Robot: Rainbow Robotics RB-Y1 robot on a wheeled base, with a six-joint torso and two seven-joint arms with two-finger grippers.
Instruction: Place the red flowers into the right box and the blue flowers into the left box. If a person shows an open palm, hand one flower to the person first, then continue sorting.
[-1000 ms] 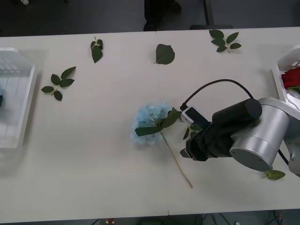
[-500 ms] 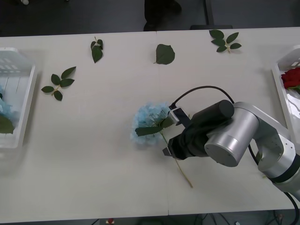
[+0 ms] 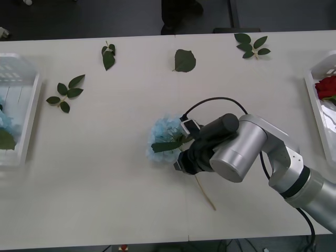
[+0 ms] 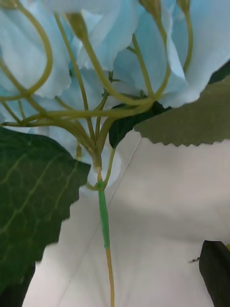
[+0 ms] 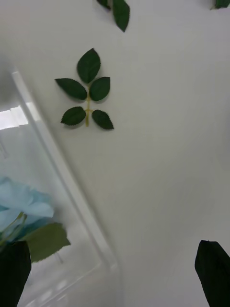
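Pale-blue flower (image 3: 167,134) lying mid-table, its stem (image 4: 103,218) centred between the spread fingers of the right gripper (image 3: 181,164), placed low for a grasp; left box (image 3: 29,116) awaits it.

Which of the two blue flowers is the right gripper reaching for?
The blue flower lying loose mid-table: the right gripper is open over its stem. The other blue flower already lies in the left box.

Bright even light, soft shadows, blurred close-up
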